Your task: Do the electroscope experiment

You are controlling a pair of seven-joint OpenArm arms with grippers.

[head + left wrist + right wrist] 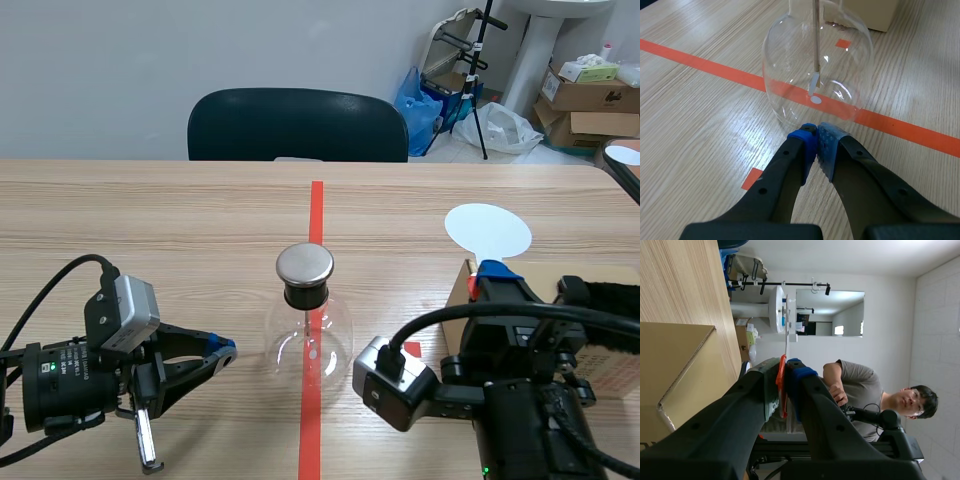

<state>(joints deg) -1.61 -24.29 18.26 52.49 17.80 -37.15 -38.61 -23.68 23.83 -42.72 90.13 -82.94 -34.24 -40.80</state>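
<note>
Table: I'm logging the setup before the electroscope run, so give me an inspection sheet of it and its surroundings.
Surface: wooden table, orange-red tape marks.
Job's things: electroscope upright on the tape line; paddle held up by the right arm.
Clutter: cardboard box beside the right arm.
Grippers: left gripper shut on nothing, by the electroscope; right gripper shut on paddle.
Cables: black cables on both arms.
Surroundings: chair, cartons behind; person in right wrist view.

Black arms (70,385) (blue-padded end effectors (816,132)) trailing thick black cables (500,313).
</note>
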